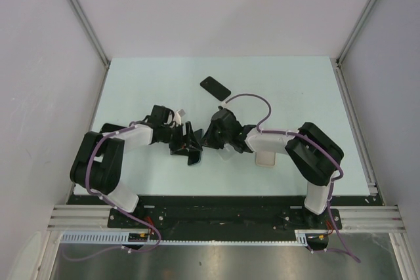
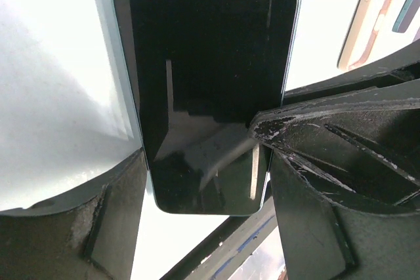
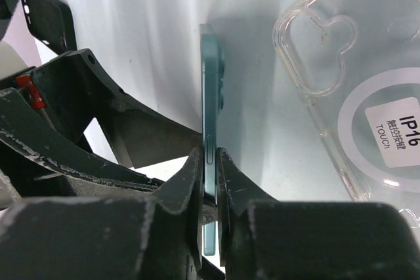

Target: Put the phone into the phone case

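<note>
In the top view, low in the frame, the two arms bend inward from their bases and meet at the middle of the pale table point(image 1: 295, 90). There both hold the phone point(image 2: 203, 63), which stands on edge above the table. The left gripper point(image 2: 205, 181) spans its width, jaws wide, one finger point(image 2: 98, 227) against each long teal side, the black screen facing its camera. The right gripper point(image 3: 209, 168) has its jaws drawn narrow and pinches the phone across its thickness, front and back. In the left wrist view one of its tips lies on the glass from the right. Just past the phone, in the upper right of the right wrist view, the clear phone case point(image 3: 367, 37) lies flat, its label point(image 3: 400, 129) reading IP16. Farther up the top view, a black slab point(image 1: 215, 87) lies alone.
</note>
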Action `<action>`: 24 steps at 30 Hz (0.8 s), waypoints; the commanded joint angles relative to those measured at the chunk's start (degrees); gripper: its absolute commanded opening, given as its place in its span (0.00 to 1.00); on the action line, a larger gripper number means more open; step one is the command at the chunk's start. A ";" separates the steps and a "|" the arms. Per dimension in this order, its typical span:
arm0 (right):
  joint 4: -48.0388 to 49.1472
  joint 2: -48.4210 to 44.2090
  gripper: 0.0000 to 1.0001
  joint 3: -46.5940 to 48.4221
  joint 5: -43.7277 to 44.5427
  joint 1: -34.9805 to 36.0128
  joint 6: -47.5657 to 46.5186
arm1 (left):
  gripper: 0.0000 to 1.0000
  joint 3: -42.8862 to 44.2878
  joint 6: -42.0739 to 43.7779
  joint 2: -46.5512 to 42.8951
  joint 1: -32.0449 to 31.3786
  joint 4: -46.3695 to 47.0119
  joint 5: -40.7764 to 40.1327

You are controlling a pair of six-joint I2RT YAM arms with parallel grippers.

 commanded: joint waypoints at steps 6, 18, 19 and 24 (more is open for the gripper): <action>0.85 -1.38 0.00 2.00 -0.91 -0.18 -2.59 | 0.96 -0.88 -0.42 -5.61 -0.56 -0.11 1.59; -10.29 -14.20 0.00 2.00 -9.00 -9.50 -14.09 | 0.97 5.70 5.72 -18.17 -1.61 -10.21 1.41; -12.14 -17.44 0.00 2.00 -9.96 -10.46 -15.68 | 0.95 6.32 5.90 -18.53 -1.79 -10.74 0.54; -30.77 -25.54 0.00 2.00 -12.08 -22.76 -25.24 | 0.66 9.31 5.91 -18.02 -4.60 -11.71 -2.80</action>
